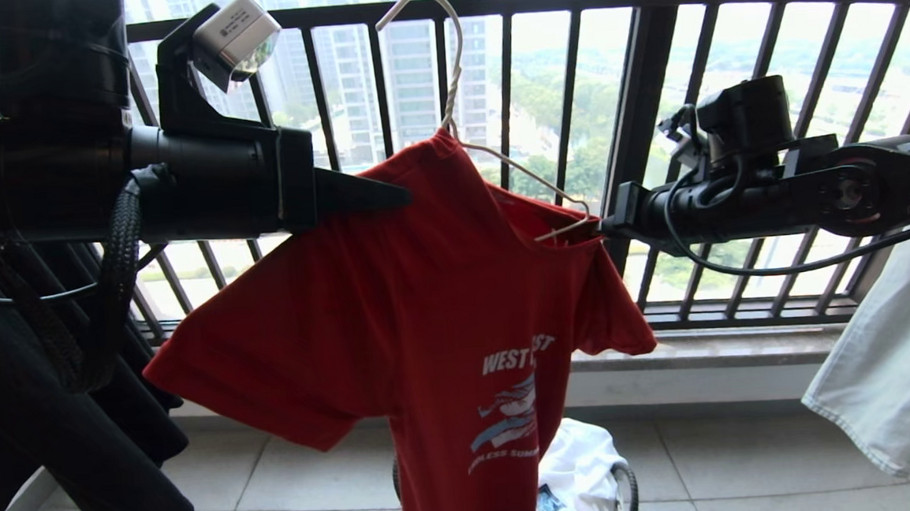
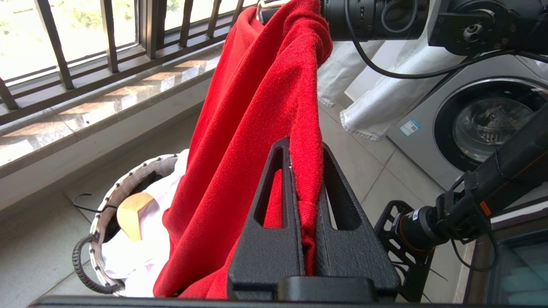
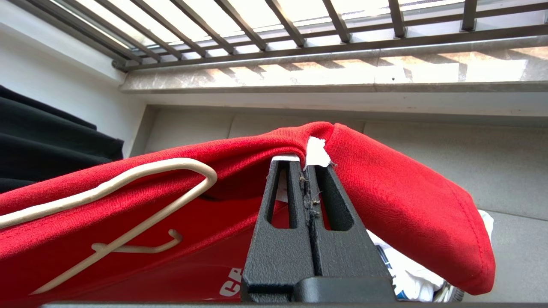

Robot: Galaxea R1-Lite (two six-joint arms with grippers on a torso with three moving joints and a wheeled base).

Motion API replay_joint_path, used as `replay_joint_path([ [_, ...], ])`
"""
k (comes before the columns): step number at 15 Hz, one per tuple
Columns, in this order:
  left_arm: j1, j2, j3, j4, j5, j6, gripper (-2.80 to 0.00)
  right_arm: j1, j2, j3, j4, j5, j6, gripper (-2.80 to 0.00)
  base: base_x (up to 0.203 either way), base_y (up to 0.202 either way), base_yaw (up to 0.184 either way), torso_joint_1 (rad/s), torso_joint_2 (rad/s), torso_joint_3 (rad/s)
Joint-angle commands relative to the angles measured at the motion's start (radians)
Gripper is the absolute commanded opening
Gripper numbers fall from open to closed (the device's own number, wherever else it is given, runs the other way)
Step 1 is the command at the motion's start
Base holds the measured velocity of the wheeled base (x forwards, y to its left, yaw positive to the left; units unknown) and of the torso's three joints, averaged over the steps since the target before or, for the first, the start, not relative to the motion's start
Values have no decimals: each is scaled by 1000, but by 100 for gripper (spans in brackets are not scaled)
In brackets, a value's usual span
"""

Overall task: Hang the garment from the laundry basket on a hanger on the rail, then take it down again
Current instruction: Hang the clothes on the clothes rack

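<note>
The garment, a red T-shirt with a white and light-blue print, hangs in the air between my two grippers. At one shoulder my left gripper is shut on the fabric, which is folded between the jaws. My right gripper is shut on the other shoulder, by a white label. The white wire hanger sits in the collar; one arm lies bare outside the cloth and its hook points up, free. The laundry basket stands on the floor below. The rail is out of view.
A dark barred window railing runs close behind the shirt. A black garment hangs at the left and a white one at the right. A washing machine stands at the side. White laundry fills the basket.
</note>
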Motion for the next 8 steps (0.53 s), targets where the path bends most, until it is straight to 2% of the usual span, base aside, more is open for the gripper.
replay_joint_path([
  [1, 0, 13, -3, 1, -3, -2, -280, -3, -20, 0, 2, 0, 3, -280, 0, 0, 0, 0, 0, 0],
  [5, 0, 45, -6, 0, -3, 2, -280, -18, -40, 0, -3, 0, 3, -280, 0, 0, 0, 0, 0, 0],
  [8, 0, 93, 5, -77, 0, -1, -280, -19, -47, 0, -4, 0, 3, -280, 0, 0, 0, 0, 0, 0],
])
